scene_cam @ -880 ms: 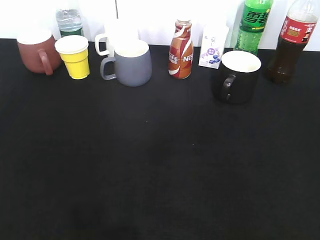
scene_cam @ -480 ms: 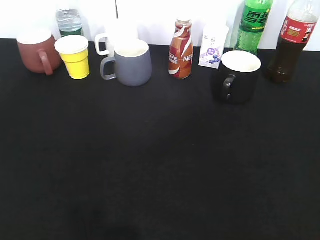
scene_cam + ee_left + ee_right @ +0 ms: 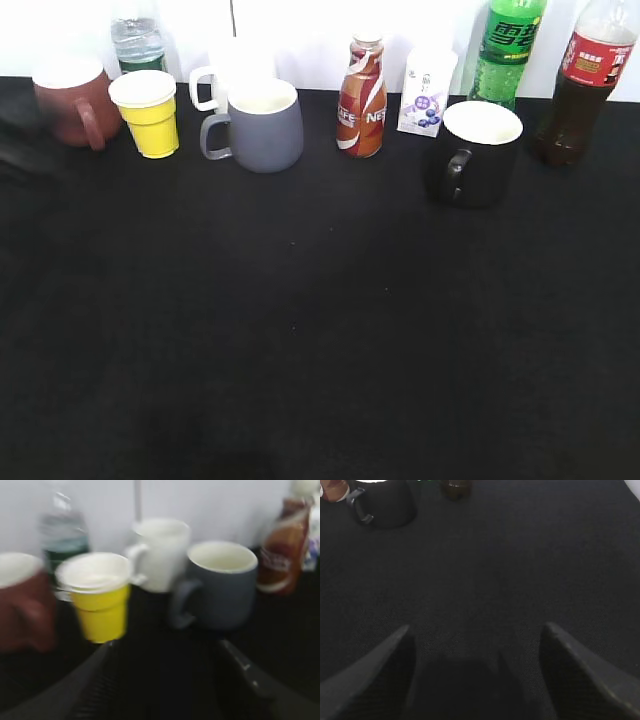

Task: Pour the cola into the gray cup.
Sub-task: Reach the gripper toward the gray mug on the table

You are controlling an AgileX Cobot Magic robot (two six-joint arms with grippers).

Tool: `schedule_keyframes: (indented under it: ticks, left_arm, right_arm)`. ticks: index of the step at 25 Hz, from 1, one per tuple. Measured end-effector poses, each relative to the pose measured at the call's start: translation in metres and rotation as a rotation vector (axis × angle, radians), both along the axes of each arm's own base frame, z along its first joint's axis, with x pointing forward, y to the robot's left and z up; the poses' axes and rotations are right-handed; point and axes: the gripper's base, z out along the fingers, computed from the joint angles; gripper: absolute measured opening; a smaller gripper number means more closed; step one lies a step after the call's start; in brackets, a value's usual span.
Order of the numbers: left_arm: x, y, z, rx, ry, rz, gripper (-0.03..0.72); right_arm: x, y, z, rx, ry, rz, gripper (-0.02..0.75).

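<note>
One change: a dark blur now enters at 9 o'clock beside the brown mug.
Left gripper: jaws spread, empty.
Right gripper: jaws wide, empty.
Cola: 2 o'clock, unmoved.
Gray cup: 11 o'clock, unmoved.

The cola stands upright at the far right of the tabletop: a tall clear bottle, dark brown liquid below a red label. The gray cup sits upright well to its left, blue-gray, pale inside, handle pointing left; nothing grips either.
</note>
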Motion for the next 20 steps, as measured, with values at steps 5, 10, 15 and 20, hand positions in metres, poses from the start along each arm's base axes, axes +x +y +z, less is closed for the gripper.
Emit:
schedule_keyframes:
  ticks: [5, 10, 15, 20]
  left_arm:
    - [0.061, -0.049, -0.045, 0.030, 0.108, -0.094, 0.445]
    - [0.116, -0.071, -0.066, 0.038, 0.118, -0.088, 0.398]
    - [0.151, -0.083, -0.083, 0.056, 0.175, -0.078, 0.298]
    - [0.181, -0.089, -0.089, -0.008, 0.197, -0.002, 0.217]
  right_arm:
    - [0.000, 0.000, 0.000, 0.000, 0.000, 0.000, 0.585]
    - [0.000, 0.000, 0.000, 0.000, 0.000, 0.000, 0.585]
    - [0.000, 0.000, 0.000, 0.000, 0.000, 0.000, 0.585]
    - [0.000, 0.000, 0.000, 0.000, 0.000, 0.000, 0.585]
